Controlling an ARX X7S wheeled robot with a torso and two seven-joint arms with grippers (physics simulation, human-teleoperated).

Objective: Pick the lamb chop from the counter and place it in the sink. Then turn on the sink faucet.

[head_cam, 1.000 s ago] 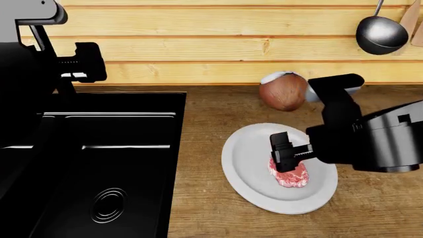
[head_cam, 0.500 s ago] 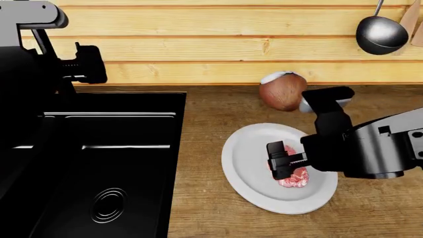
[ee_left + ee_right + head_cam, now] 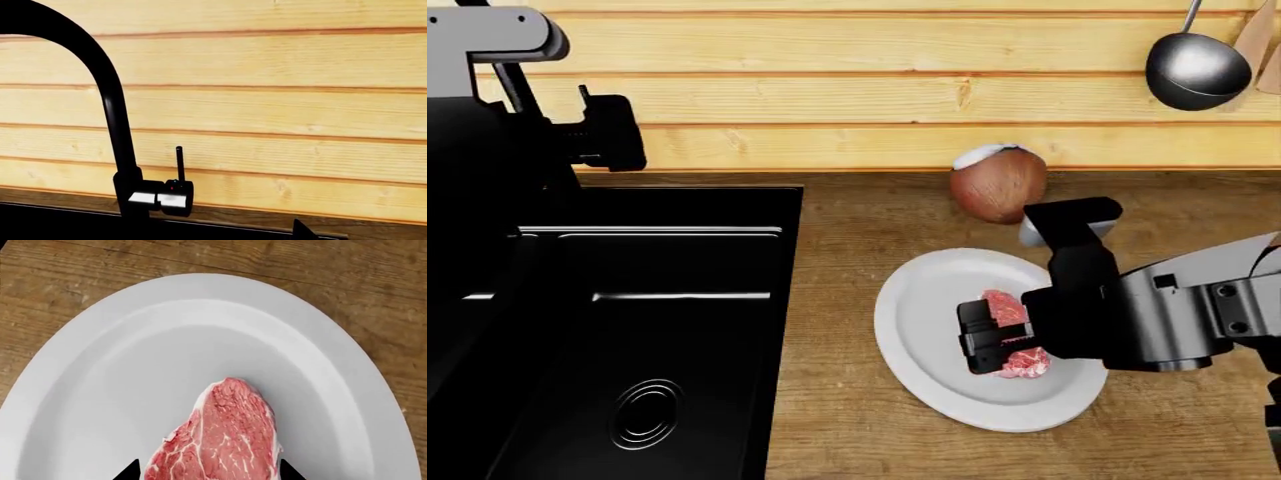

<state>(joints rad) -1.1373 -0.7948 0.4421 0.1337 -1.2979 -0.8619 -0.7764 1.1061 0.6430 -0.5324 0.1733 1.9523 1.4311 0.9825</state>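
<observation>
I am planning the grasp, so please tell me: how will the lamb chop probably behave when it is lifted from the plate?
The lamb chop is a thin raw slab, so it probably sags where unsupported. Its moist-looking marbled surface may slip between the right end effector's tips. Lying flat on the smooth white plate, it could slide rather than roll.

On your right you have a white oval plate (image 3: 928, 345) lying flat on the wood, its long axis running diagonally, and the right wrist view shows its broad raised rim (image 3: 100, 320) and a smooth shallow well. Just behind the plate, near the wall, a brown coconut (image 3: 997, 186) with a white cap stands apart from the plate's edge. A silver ladle (image 3: 1196, 66) hangs bowl-down against the pale wood-plank wall (image 3: 868, 90) at the upper right, with a pale wooden utensil (image 3: 1262, 40) partly cut off by the frame edge just beside it.
</observation>
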